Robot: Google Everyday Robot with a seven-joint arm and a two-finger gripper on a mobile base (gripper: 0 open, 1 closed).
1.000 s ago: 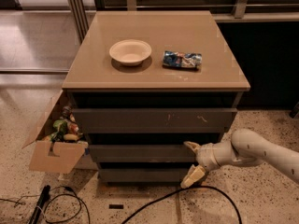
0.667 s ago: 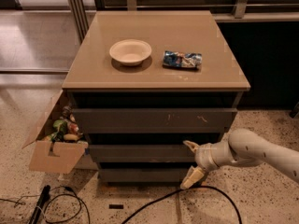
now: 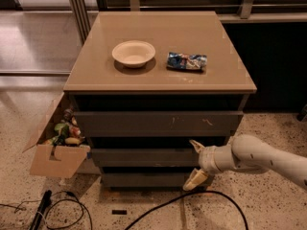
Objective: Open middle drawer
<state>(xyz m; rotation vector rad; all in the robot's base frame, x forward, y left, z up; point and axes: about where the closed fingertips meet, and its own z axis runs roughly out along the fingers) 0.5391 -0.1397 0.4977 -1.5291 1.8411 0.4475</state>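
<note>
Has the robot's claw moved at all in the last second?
Yes, it has turned slightly. The gripper is open at the right end of the middle drawer, level with that drawer's front just as before.

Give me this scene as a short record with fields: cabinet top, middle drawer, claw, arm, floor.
cabinet top: bowl on the left, blue packet to its right, the two apart
middle drawer: plain front, no inner tray showing
claw: open, at the right end of the middle drawer's front, one finger by its top edge, one below it
arm: comes in from the right, low
floor: open cardboard box with items, left of the cabinet; black cable in front
</note>
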